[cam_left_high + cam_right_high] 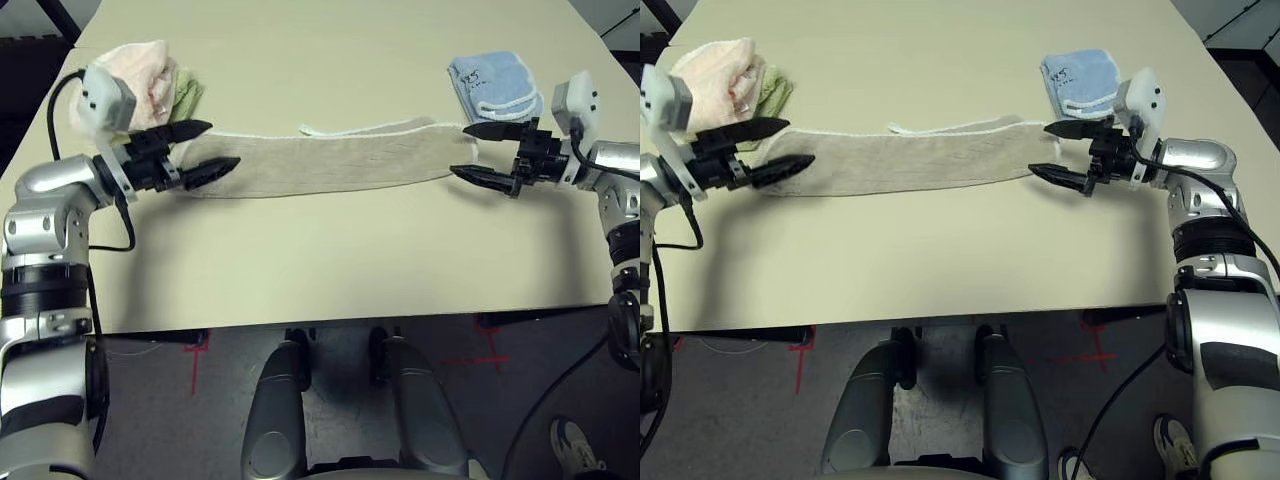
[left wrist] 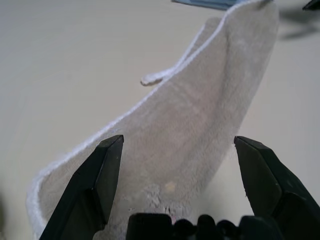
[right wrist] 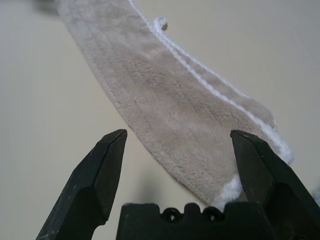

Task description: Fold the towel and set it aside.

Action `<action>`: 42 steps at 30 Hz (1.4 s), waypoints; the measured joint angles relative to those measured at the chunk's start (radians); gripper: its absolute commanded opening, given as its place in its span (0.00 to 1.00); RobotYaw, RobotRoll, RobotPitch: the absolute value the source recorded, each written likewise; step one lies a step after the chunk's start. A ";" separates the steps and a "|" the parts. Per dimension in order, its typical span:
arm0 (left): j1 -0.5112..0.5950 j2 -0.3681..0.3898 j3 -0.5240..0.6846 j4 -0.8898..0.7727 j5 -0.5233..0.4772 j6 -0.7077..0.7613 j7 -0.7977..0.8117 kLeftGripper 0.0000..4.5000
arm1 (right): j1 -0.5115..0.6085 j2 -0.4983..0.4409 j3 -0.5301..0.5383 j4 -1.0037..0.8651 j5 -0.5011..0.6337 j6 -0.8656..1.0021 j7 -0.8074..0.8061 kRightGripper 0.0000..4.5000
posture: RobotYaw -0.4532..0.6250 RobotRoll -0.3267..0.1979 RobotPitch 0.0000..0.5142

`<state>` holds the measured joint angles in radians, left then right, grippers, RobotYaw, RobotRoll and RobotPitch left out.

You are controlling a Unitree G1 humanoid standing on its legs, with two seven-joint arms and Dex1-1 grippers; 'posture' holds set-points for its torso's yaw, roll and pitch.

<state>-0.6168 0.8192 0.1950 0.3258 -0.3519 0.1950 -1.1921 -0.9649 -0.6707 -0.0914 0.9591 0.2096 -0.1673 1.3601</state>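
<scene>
The beige towel lies folded into a long narrow strip across the middle of the table, its white edging along the far side and a loose white corner sticking out. My left gripper stands open at the strip's left end, its fingers above and astride the cloth. At the right end my right gripper is open too, its fingers spread just off the towel's edge. The left wrist view looks along the towel between its open fingers; the right wrist view does likewise along the towel.
A pink folded towel with a green cloth beside it sits at the far left. A small light-blue folded towel lies at the far right, close behind my right gripper. The table's front edge runs near my body.
</scene>
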 measured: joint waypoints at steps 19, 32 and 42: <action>0.136 0.009 0.023 -0.118 -0.054 -0.029 -0.011 1.00 | 0.241 -0.094 -0.161 -0.430 0.290 0.947 -0.138 1.00 | 0.38 0.62 0.54; 0.154 0.010 0.022 -0.112 -0.059 -0.089 -0.065 1.00 | 0.275 -0.110 -0.168 -0.491 0.364 1.143 -0.248 1.00 | 0.38 0.62 0.53; 0.168 0.005 0.020 -0.234 -0.099 -0.029 -0.044 1.00 | 0.307 0.023 -0.378 -0.569 0.503 1.397 -0.522 1.00 | 0.39 0.62 0.53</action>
<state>-0.4488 0.8238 0.2155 0.0918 -0.4505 0.1655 -1.2360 -0.6579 -0.6477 -0.4696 0.3901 0.7127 1.2293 0.8384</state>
